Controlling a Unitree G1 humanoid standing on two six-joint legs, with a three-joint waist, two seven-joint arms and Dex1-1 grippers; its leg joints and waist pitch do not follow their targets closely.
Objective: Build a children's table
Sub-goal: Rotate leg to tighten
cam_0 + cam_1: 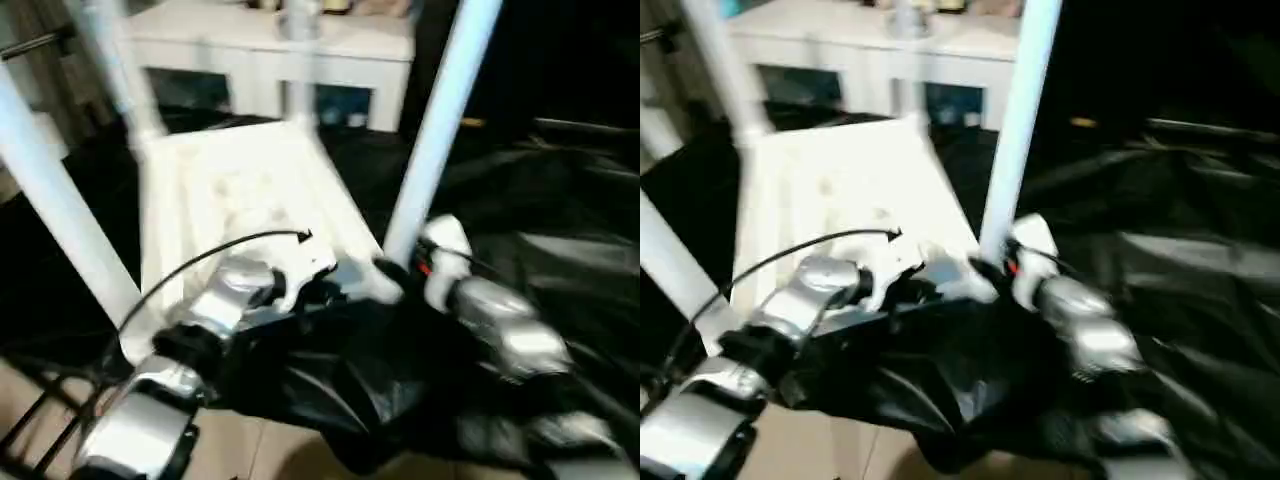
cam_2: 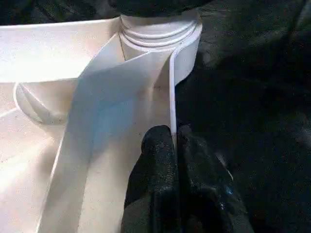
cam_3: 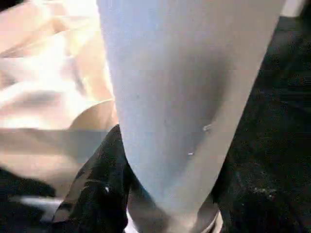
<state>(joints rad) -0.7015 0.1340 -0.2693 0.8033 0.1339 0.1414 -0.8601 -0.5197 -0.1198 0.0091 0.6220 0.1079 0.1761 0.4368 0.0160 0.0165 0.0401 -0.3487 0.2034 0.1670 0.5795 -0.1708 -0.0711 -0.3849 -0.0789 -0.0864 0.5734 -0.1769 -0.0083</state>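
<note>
- White plastic tabletop [image 1: 250, 200] lies underside-up on black sheeting at frame centre in the head views; four legs [image 1: 440, 120] stand in sockets, so assembly looks nearly finished.
- Left wrist view: left gripper [image 2: 174, 145] clenched on the tabletop's thin rim, below a corner socket [image 2: 158, 31].
- Right wrist view: right gripper [image 3: 165, 194] straddles the leg's base; whether it grips, I cannot tell.
</note>
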